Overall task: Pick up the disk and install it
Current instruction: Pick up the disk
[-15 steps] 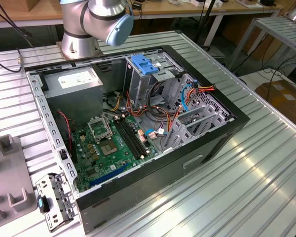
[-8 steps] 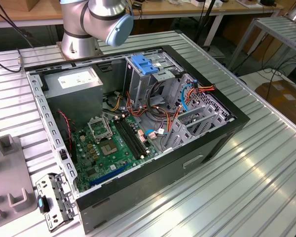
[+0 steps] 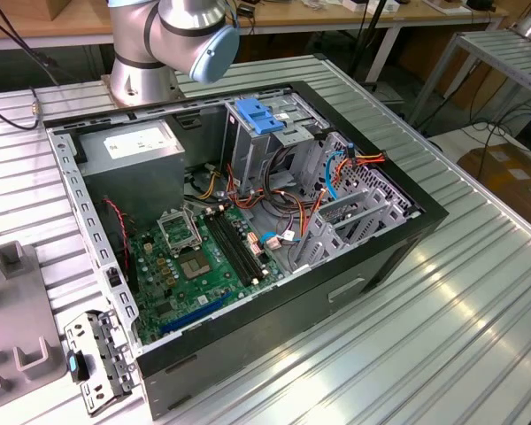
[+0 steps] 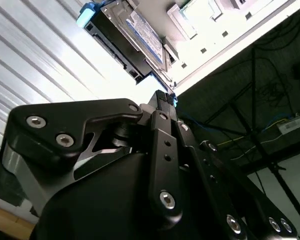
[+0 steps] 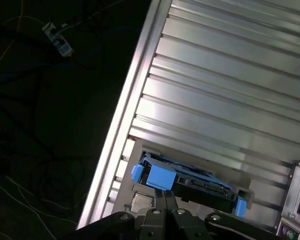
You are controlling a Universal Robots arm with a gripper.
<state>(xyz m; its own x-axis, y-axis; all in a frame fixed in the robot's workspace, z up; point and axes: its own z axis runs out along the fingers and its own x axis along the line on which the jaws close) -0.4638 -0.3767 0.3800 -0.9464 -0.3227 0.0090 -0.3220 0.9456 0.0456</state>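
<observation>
Disk point(image 5: 195, 187), blue rails along its edges, by the edge of the ribbed metal table point(image 5: 230, 90) in the first wrist view, the gripper point(image 5: 165, 201) right up against its blue carrier; the gripper does not have hold of it.

The arm point(image 3: 137, 75) stands planted at the surface's far edge, and its silver, blue-capped joint point(image 3: 214, 49) swings toward the exterior view's right. In both wrist views, the black end effector point(image 4: 165, 99) point(image 5: 166, 197) hovers near the surface's edge.
</observation>
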